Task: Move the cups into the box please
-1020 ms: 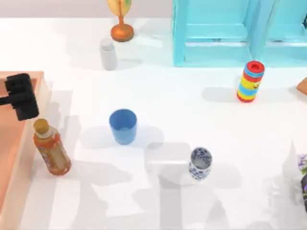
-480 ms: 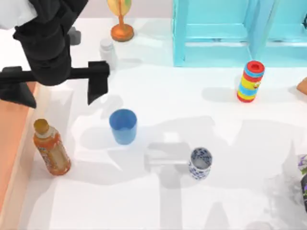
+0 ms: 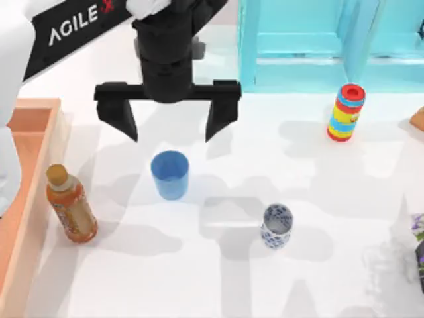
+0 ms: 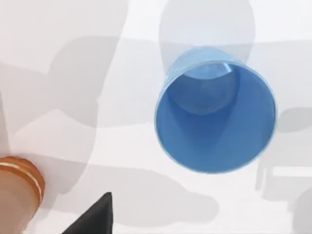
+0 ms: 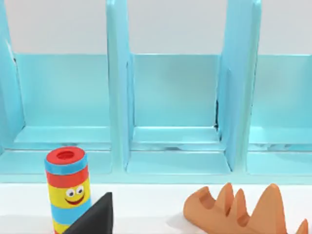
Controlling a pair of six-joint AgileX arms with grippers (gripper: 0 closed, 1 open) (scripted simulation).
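A plain blue tumbler (image 3: pixel 170 174) stands upright left of the table's middle, and the left wrist view looks down into the same blue cup (image 4: pixel 214 122). My left gripper (image 3: pixel 168 131) hangs open above the table just behind it, its black fingers (image 3: pixel 220 112) spread wider than the cup. A smaller white cup with blue flowers (image 3: pixel 276 226) stands to the tumbler's front right. The light wooden box (image 3: pixel 34 192) lies along the table's left edge. Of my right gripper, one dark fingertip (image 5: pixel 95 217) shows in the right wrist view.
An orange-brown bottle (image 3: pixel 71 204) stands beside the box rim, close to the tumbler's left. A red-yellow-blue striped cylinder (image 3: pixel 346 112) stands at the right, in front of a turquoise shelf frame (image 3: pixel 318 43). An orange spiky object (image 5: pixel 243 212) lies near the right arm.
My left arm has swung from over the box at the far left toward the middle, and its open gripper now hangs just behind the blue tumbler. Cups and bottle have not moved.
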